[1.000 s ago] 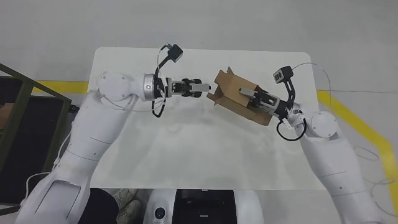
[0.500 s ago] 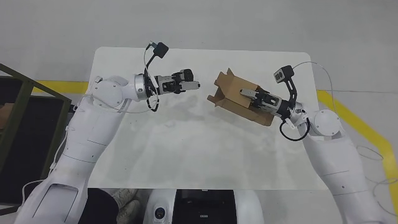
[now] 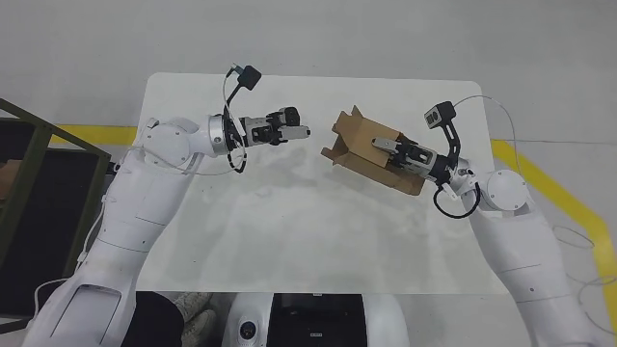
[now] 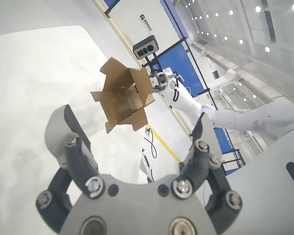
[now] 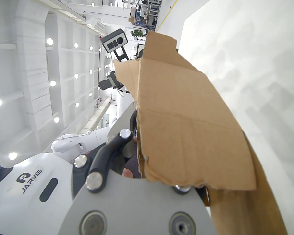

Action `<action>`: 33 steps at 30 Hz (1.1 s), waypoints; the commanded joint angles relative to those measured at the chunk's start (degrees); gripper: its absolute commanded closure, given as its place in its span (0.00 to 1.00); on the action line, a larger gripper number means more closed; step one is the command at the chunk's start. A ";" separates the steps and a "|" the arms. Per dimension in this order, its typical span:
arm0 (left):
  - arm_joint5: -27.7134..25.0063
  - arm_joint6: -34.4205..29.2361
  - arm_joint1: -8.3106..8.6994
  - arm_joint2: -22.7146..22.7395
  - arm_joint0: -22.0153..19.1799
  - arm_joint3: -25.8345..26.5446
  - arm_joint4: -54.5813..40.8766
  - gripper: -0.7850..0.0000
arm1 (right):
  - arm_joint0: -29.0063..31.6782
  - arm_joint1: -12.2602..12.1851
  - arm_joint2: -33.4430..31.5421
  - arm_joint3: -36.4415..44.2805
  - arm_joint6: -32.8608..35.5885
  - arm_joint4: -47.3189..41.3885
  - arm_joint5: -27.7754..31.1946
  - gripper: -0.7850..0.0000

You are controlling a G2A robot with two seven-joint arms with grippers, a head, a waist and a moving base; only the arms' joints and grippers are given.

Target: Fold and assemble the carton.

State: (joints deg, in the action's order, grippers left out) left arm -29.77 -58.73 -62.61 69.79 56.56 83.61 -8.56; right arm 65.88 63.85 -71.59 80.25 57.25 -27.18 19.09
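Carton (image 3: 371, 149) is grasped by right pincer (image 3: 390, 145); long axis is laid pincer-to-pincer, open flapped end pointed toward released left pincer (image 3: 305, 131).

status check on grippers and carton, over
Left gripper open, apart from carton. Right gripper shut on carton, end flaps unfolded. Nothing between left gripper and carton.

White table (image 3: 289, 241) (yellow floor tape (image 3: 96, 133))
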 commanded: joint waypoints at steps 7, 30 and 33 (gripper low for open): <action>-0.33 4.80 0.00 -0.10 -2.18 -3.36 6.12 0.00 | 0.00 0.00 0.00 0.00 0.00 0.00 0.00 1.00; -28.23 14.39 0.92 -6.28 -13.04 -17.19 24.27 0.00 | 0.00 0.00 0.00 0.00 0.00 0.00 0.00 1.00; -28.23 16.78 1.79 -6.49 -12.18 -13.22 28.90 0.00 | 0.00 0.00 0.00 0.00 0.00 0.00 0.00 1.00</action>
State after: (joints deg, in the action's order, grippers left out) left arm -58.00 -43.06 -61.12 63.26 44.11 69.04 18.14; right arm 65.88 63.85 -71.59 80.25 57.25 -27.18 19.09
